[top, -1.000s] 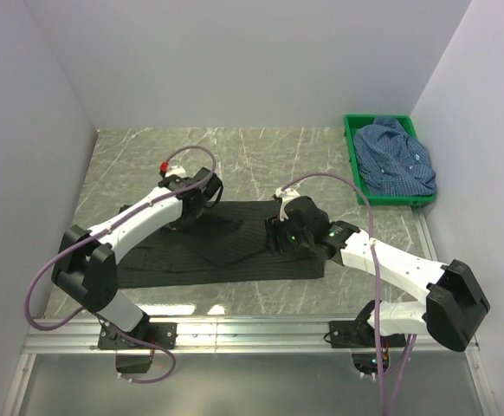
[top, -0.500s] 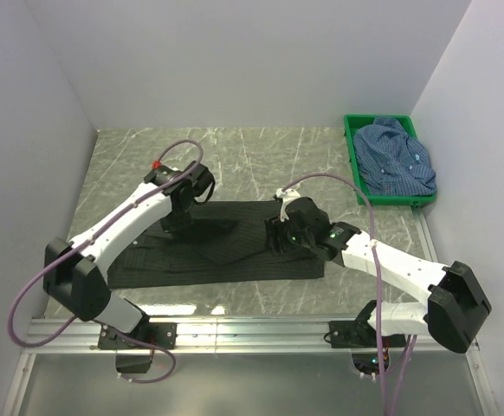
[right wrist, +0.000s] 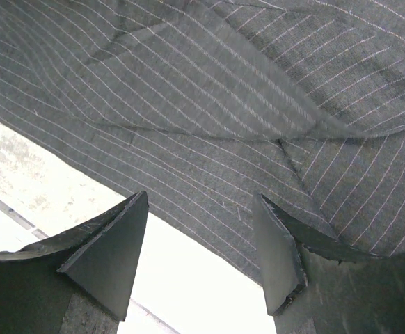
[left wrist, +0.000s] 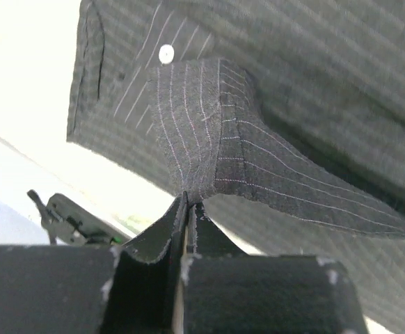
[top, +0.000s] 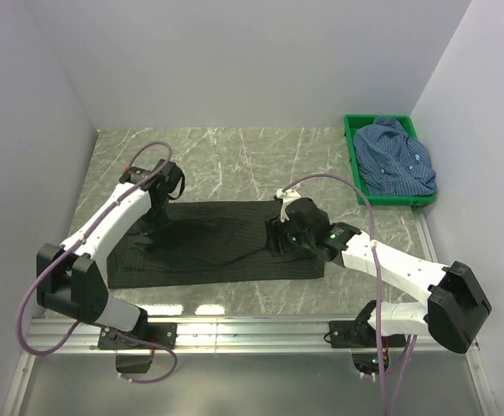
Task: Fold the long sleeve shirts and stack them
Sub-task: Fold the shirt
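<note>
sleeve-folding step — left end effector (left wrist: 186, 200) pinches the black shirt (top: 226, 247) by its cuff (left wrist: 195, 132), right end effector (right wrist: 201, 209) partly open; next, lay cuff flat.

Black pinstriped shirt (top: 222, 247) lies spread out centrally; blue checked shirt (top: 396, 159) bunched far right.

arms (top: 118, 217) white and black | cables (top: 326, 177) purple | right gripper (right wrist: 201, 229) black
</note>
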`<state>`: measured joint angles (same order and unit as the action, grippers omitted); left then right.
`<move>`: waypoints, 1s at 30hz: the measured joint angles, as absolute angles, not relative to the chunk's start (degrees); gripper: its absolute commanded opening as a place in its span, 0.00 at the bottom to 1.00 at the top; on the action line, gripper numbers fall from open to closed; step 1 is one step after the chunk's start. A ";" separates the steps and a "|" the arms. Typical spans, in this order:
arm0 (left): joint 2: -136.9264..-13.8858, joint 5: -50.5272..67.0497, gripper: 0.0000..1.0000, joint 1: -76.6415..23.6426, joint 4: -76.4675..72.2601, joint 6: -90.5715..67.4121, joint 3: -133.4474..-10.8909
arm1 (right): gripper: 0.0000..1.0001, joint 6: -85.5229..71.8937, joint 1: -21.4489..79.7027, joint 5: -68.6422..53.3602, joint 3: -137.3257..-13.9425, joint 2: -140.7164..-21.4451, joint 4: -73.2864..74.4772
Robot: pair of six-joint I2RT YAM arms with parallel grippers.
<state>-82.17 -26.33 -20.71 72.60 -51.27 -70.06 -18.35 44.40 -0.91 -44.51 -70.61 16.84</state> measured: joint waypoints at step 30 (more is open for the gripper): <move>-99.70 -19.59 0.61 -0.84 49.36 -38.76 -72.14 | 0.68 -19.92 44.49 0.16 -44.34 -72.05 15.62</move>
<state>-99.70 -19.59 -0.84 49.36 -38.76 -72.14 -19.92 44.49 0.16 -44.34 -72.05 15.62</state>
